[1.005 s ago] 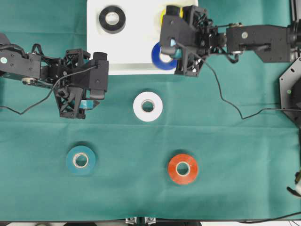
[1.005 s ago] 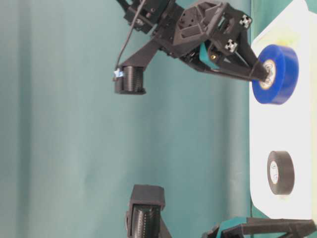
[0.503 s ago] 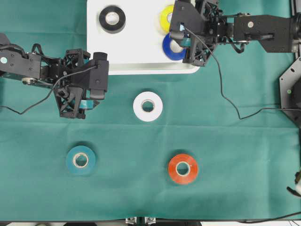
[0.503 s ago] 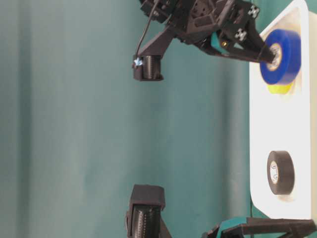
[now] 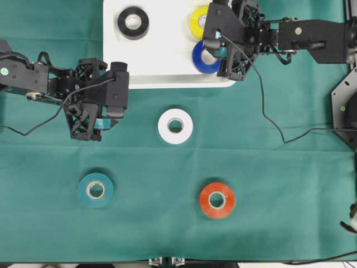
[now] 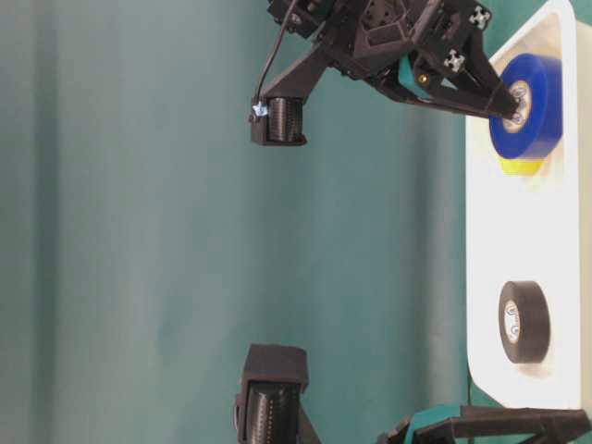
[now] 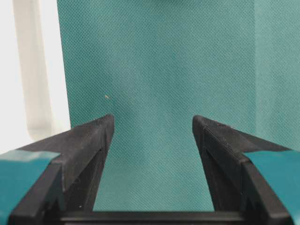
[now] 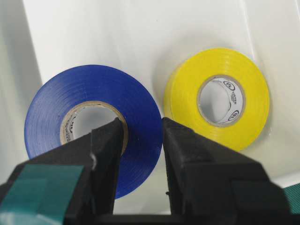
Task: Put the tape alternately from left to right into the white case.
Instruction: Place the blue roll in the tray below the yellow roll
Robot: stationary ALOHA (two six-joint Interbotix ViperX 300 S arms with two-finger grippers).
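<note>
The white case (image 5: 162, 56) sits at the far edge of the green-covered bench (image 5: 279, 190) and holds three rolls of tape: the black roll (image 5: 133, 22) lies flat near its left end, the yellow roll (image 5: 197, 21) lies flat toward its right end, and the blue roll (image 5: 204, 57) sits just beside the yellow one, toward the near rim. The right pincer (image 8: 139, 136) is clamped on the blue roll's wall, one finger inside the pale core and the other against the outer face; in the table-level view the blue roll is level, with its core facing up, and overlaps the yellow roll beneath it. Whether it rests on the case floor cannot be told. The left pincer (image 7: 152, 126) hangs with its jaws spread wide over bare green cloth just beside the case's edge, holding nothing. Out on the bench, well apart from one another, the white roll (image 5: 175, 126), the teal roll (image 5: 96, 190) and the orange-red roll (image 5: 217, 200) all lie flat with their cores pointing up.
</note>
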